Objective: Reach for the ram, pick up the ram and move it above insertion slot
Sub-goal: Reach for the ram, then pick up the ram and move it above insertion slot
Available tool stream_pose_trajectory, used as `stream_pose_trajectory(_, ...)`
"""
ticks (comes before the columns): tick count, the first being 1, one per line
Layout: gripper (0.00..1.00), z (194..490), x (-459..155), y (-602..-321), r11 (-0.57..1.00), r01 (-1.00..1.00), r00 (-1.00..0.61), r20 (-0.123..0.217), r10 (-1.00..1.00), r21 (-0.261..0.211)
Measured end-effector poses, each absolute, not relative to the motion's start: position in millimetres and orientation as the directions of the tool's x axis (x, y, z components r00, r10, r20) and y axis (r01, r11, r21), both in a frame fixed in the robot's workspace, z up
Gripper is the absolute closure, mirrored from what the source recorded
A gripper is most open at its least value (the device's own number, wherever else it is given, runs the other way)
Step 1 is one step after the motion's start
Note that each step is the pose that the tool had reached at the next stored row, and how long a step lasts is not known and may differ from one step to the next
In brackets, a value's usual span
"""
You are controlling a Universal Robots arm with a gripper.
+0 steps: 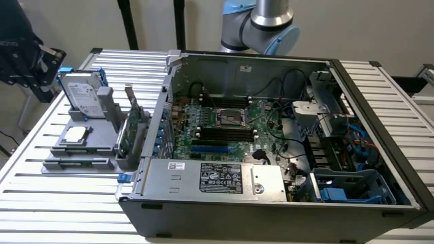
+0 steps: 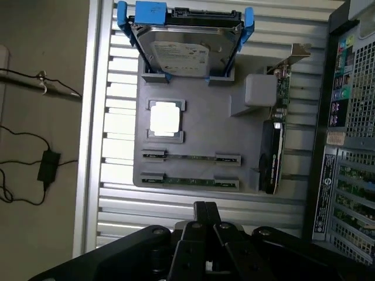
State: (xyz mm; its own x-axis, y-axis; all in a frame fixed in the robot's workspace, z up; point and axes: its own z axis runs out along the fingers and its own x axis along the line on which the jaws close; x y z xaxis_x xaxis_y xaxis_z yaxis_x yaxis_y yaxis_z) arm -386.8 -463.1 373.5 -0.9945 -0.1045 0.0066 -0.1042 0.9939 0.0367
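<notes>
Black pincer [image 2: 205, 206] raised above the slatted metal bench [image 1: 54, 203], fingertips pressed together, gripping nothing. Nearest to it among the parts: the ram [image 2: 188, 181], a thin green stick set on its long edge in the end slot of a grey holder [image 2: 205, 123], caught at both ends by small grey blocks. Untouched, well apart from the pincer, lying crosswise to the line of the fingers.

Just beyond, in a parallel slot, a second ram stick [image 2: 190, 157]. Further along the same holder, a square silver processor [image 2: 165, 119] in its own recess. At the holder's far end, a silver hard drive [image 2: 181, 54] with blue rails, propped at a tilt. Along the holder's side toward the open computer case [image 1: 203, 213], a taller green expansion card [image 2: 269, 155] standing on edge.

Holder placed between the bench's edge at the exterior view's left and the case, just beside the case wall. Inside the case, on the green board, dark insertion slots [image 1: 227, 134] next to the processor socket, well apart from the ram. Behind the case, at the bench's far edge, the grey and blue robot arm [image 1: 261, 23].
</notes>
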Motion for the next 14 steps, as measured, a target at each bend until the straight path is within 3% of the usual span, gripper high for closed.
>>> stream_pose_trajectory(14,0.89,371.9,-386.8,-463.1,0.936,-0.351,-0.936,0.007,-0.352,0.037)
